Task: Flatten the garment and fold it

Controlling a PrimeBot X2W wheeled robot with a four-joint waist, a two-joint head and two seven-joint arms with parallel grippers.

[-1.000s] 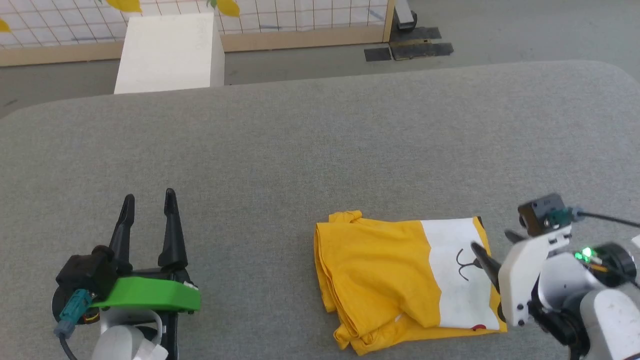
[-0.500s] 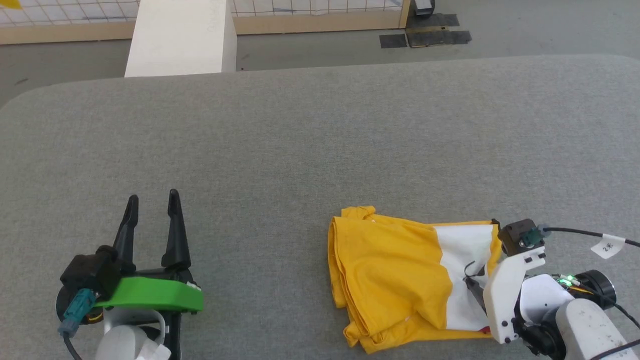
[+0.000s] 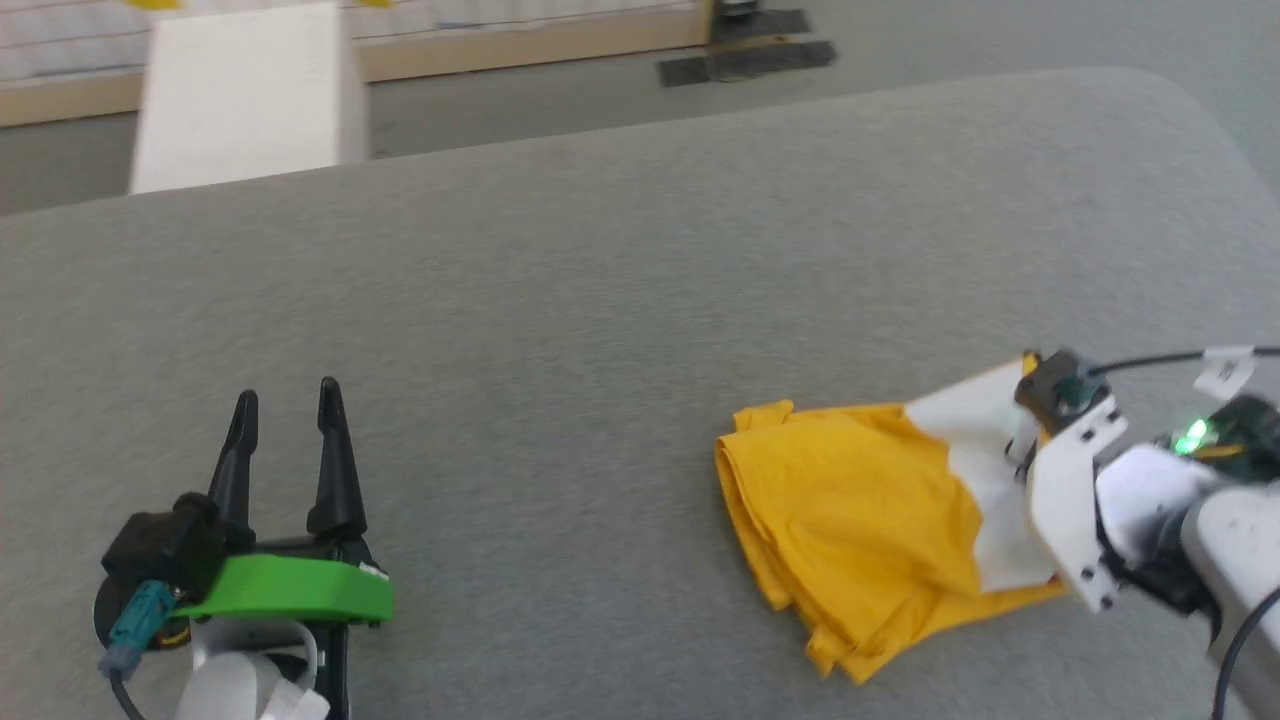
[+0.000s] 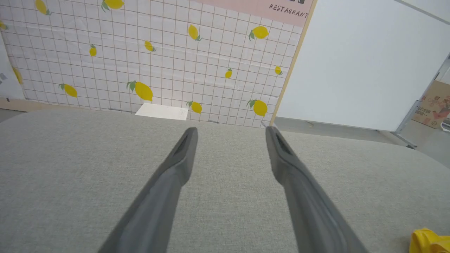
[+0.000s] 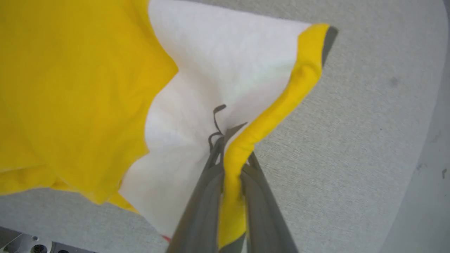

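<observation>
Garment (image 3: 860, 520) lies folded in layers near the front right corner of the grey table (image 3: 600, 250). Right gripper (image 5: 230, 147) is clenched on its yellow hem beside the white patch (image 5: 218, 56), raising that edge (probably to drag the garment aside to the right). Left gripper (image 3: 287, 395) is spread, empty, front left.

The left gripper (image 3: 287, 390) has two long black fingers (image 3: 334, 460) tapering to points, set above a curved bright green cover (image 3: 290, 592), with a teal plug (image 3: 150, 608) on a black cable. The right gripper (image 5: 228, 135) sits behind a white bracket (image 3: 1062, 500) dotted with dark screws and topped by a small black camera block (image 3: 1050, 388). A green light (image 3: 1190, 437) glows on its wrist, and a black cable (image 3: 1150, 358) carries a white tag (image 3: 1226, 366).
</observation>
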